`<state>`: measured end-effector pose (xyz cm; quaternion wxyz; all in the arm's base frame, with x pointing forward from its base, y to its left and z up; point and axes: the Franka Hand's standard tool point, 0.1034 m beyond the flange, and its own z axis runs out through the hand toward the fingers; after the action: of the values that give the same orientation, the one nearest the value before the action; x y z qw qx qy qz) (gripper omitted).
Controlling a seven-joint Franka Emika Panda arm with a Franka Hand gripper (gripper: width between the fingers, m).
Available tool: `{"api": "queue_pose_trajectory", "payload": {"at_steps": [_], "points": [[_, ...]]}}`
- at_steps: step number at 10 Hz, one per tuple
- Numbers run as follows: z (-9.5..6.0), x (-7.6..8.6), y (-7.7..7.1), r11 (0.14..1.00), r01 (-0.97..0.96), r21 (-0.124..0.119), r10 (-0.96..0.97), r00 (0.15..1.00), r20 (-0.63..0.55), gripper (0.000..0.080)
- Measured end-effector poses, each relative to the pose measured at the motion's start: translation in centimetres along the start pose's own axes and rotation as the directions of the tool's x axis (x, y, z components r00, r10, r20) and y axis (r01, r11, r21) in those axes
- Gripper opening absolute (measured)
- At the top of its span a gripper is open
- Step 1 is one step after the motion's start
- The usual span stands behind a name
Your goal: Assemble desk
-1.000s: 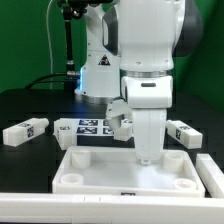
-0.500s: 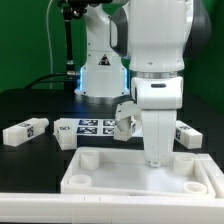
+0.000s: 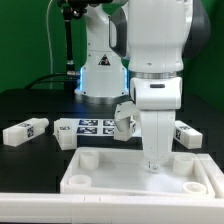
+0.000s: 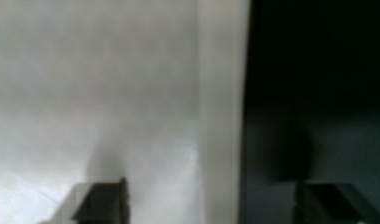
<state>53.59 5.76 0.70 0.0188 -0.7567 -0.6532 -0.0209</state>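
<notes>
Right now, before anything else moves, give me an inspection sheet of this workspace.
surface: black table, with the marker board lying flat behind the tabletop.
job's things: white tabletop in front, no leg in the sockets that show; one leg loose at the exterior view's left, another leg at its right.
clutter: nothing seen.
jaws: apart in the wrist view, the white tabletop's rim seen between them; low over the tabletop toward the exterior view's right.
cables: dark lines by the black stand, too small to tell.
surroundings: green backdrop; robot base with a blue light.
</notes>
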Motion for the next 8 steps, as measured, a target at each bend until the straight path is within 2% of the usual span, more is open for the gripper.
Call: {"api": "queue_pose_trajectory", "payload": {"at_steps": [1, 2, 4, 5, 6, 8], "points": [[-0.3, -0.2, 0.0, 1.000, -0.005, -0.003, 0.005, 1.000, 0.001, 0.0599], [-1.1, -0.1, 0.2, 1.000, -0.014, -0.014, 0.014, 1.000, 0.001, 0.0634], [-3.4, 0.5, -0.1, 0.996, -0.081, -0.034, 0.081, 0.997, 0.003, 0.0647], [-4.4, 1.0, -0.9, 0.991, -0.128, -0.048, 0.128, 0.992, 0.000, 0.0649], [-5.0, 1.6, -1.9, 0.982, -0.185, -0.049, 0.185, 0.983, 0.000, 0.0649], [-5.3, 3.8, -3.2, 0.956, -0.289, -0.047, 0.289, 0.957, -0.006, 0.0649]]}}
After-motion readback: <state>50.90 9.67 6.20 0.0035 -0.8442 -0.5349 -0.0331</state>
